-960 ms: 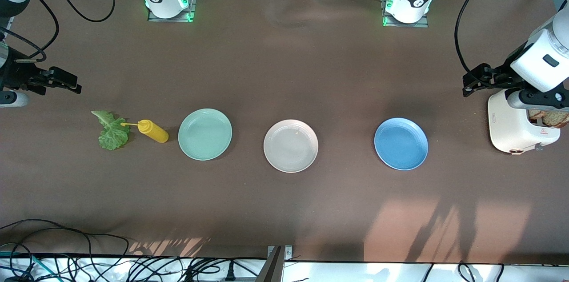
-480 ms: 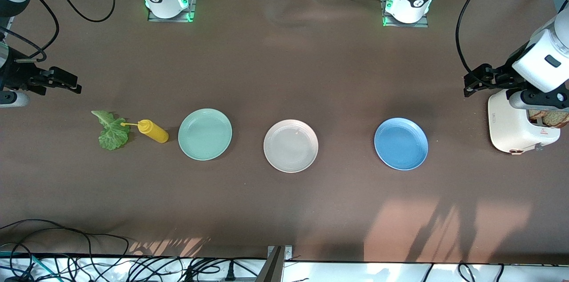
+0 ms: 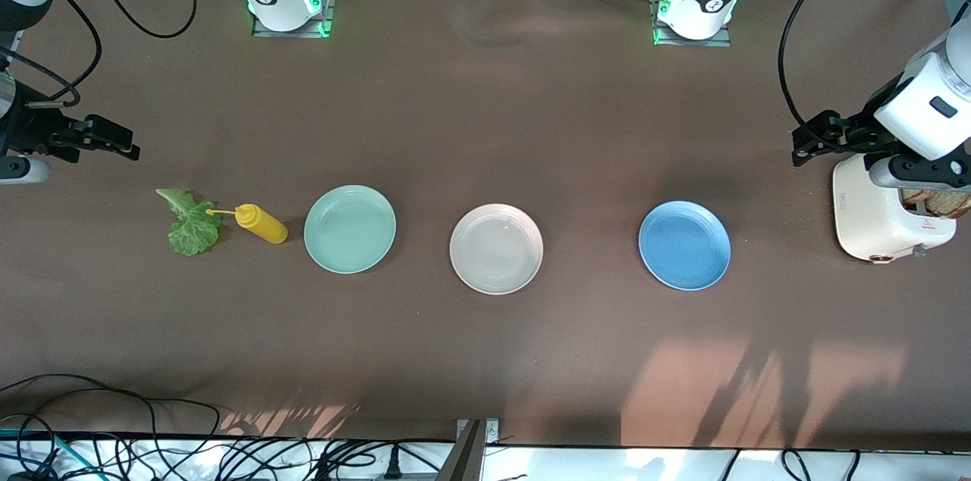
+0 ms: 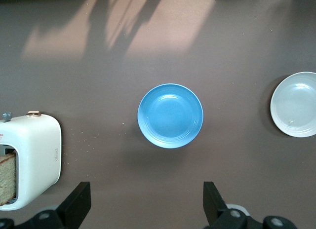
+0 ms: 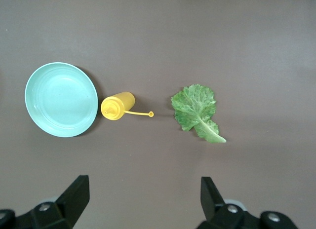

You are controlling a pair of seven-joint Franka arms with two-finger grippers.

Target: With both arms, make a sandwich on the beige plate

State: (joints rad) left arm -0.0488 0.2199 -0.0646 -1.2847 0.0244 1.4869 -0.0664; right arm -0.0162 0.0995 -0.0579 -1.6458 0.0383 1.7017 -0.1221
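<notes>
3 round plates sit in a row across the middle of the front view, all bare: the mint-green plate (image 3: pixel 350 228) toward the right arm's end, the beige plate (image 3: pixel 496 248) in the centre of the frame, and the blue plate (image 3: pixel 684 244) toward the left arm's end. The beige plate is pale, pinkish-cream, with faint rings near its rim and a tiny speck on it. At the right edge of the frame a white toaster (image 3: pixel 880 215) holds brown bread slices (image 3: pixel 941 202) in its slot. At the left of the frame a green lettuce leaf (image 3: pixel 189 223) lies flat on the brown table (image 3: pixel 485 124), with a yellow squeeze bottle (image 3: pixel 258 223) just beside it, between the leaf and the mint-green plate, its nozzle toward the leaf. The left gripper (image 3: pixel 815 138) hangs beside the toaster, fingers spread wide and holding nothing. The right gripper (image 3: pixel 106 139) hangs over bare table at the left edge, above the lettuce in the frame, likewise spread and holding nothing.
</notes>
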